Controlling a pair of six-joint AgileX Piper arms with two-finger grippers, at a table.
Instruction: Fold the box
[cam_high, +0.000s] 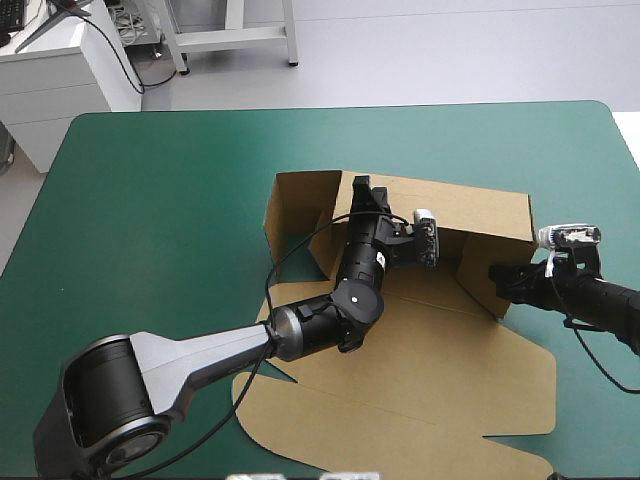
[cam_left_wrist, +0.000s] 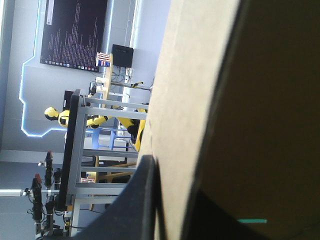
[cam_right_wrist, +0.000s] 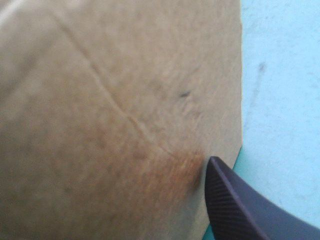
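Walls stand up on the far part of the box (cam_high: 400, 370), which lies a bit right of the middle of the table (cam_high: 150, 200) on its teal-green cover; the box is brown. The far wall (cam_high: 470, 210) is up and runs across. The left side wall (cam_high: 295, 210) is up too and leans out a little. The right side wall (cam_high: 480, 275) is up at the other end. The big lid (cam_high: 420, 410) lies flat and open on the cover, toward the near edge of the table.

The left arm comes in low from the near left and goes over the lid into the tray part; the left gripper (cam_high: 365, 190) is at the top of the far wall, near its left end. In the left wrist view the wall's edge (cam_left_wrist: 200, 75) runs up between the two black fingers (cam_left_wrist: 142, 200); one finger lies right against the outside of the board and a dark shape sits on the inner side, so the gripper is nearly closed and pinches the wall.

The right gripper (cam_high: 497, 272) comes in from the right and touches the right side wall near its outer edge. In the right wrist view the brown board (cam_right_wrist: 100, 125) fills most of the picture, with the cover beside it; one cannot tell if this gripper holds the board or only meets it.
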